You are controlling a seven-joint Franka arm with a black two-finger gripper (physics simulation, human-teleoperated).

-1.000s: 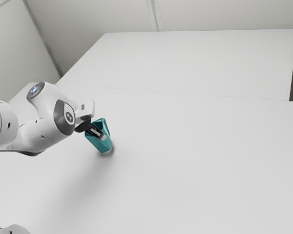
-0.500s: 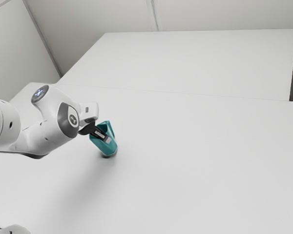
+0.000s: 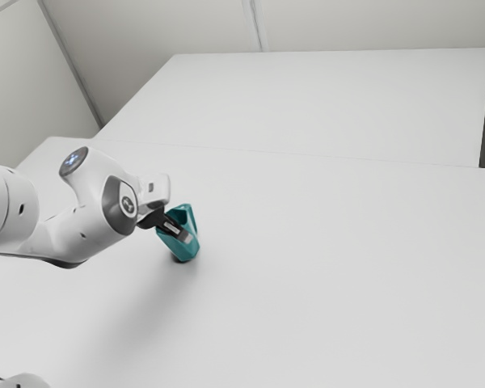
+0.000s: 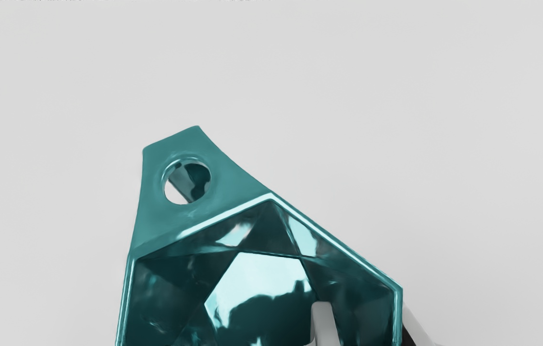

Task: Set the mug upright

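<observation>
Holding the mug [image 3: 186, 249] above the table [image 3: 331, 250] or on its edge, can't tell which, just ahead of the gripper [image 3: 184, 237]. Pinching its wall, one finger [image 4: 325, 324] inside, the other outside, mostly hidden behind the wall. Can't make out the pads' contact; near rim cut off in the wrist view. Leaning, mouth up toward the hand, long axis slanting down to the base, toward the exterior view's right. Handle [image 4: 154, 206] pointing away from the fingers.

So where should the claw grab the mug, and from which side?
Probably by a flat side wall, coming in through the open top. The mug tips its mouth toward the claw, and the thin, straight rim there looks easy to pinch.
</observation>
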